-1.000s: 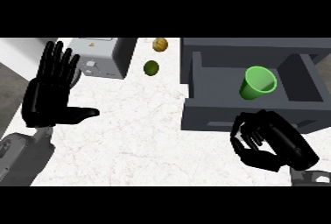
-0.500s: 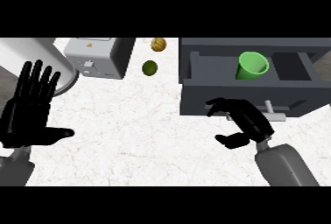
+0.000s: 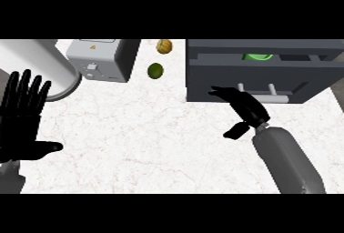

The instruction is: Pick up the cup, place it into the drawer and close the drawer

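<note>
Although only a sliver of it shows, the green cup [image 3: 257, 57] is sitting inside the dark grey drawer [image 3: 262, 77], up at the back behind the front panel. The drawer's pale handle [image 3: 267, 96] hangs on its front, and the right hand [image 3: 243, 108] is right there with fingers stretched out fairly straight against the front, thumb hanging back, holding nothing.

Over on the white marble counter [image 3: 134, 136], a green fruit [image 3: 155, 70] and a yellow-brown one [image 3: 164, 46] lie left of the drawer. Further left is a grey box appliance [image 3: 101, 59] with a tiny yellow sticker on top, way too small to read. Beside that stands a white cylinder [image 3: 33, 63]. The left hand [image 3: 23, 125] rests open at the left edge, fingers up.
</note>
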